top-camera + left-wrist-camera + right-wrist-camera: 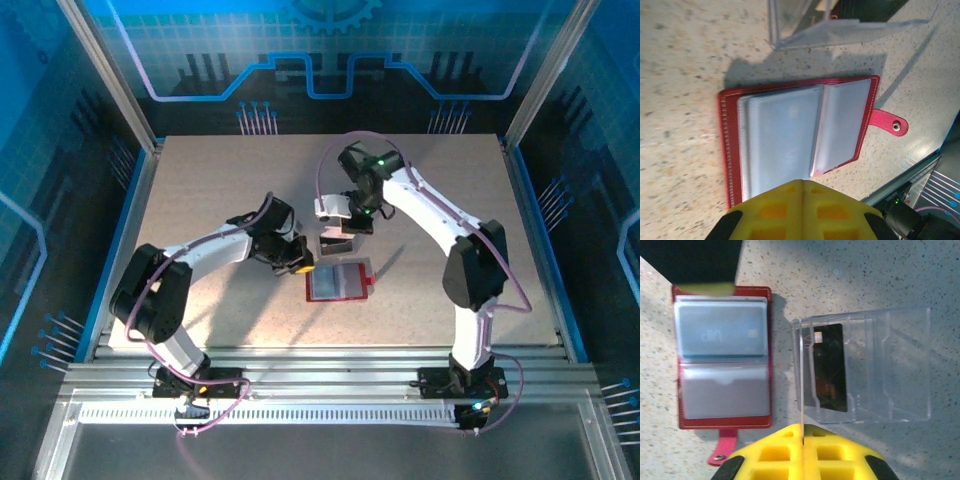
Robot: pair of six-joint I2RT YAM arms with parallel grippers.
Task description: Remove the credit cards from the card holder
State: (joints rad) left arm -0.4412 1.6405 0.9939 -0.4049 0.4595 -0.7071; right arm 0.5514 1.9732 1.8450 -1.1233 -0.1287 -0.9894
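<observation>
The red card holder (765, 390) lies open on the table with its clasp tab (722, 452) sticking out, pale grey pockets up. One pocket holds a bluish credit card (720, 332). My left gripper (802, 181) is shut with nothing between its fingers, its tip over one edge of the card holder (795, 135). My right gripper (803, 426) is shut on a thin credit card (802, 370) seen edge-on, held upright over the clear tray (890, 365). A dark credit card (829, 367) lies flat in that tray. From above, the left gripper is at the card holder's back left corner and the right one is behind the holder.
The clear plastic tray (335, 243) stands just behind the card holder, close to both wrists. Bare speckled tabletop (200, 190) spreads to the left, right and back. Metal rails (330, 360) run along the table's near edge.
</observation>
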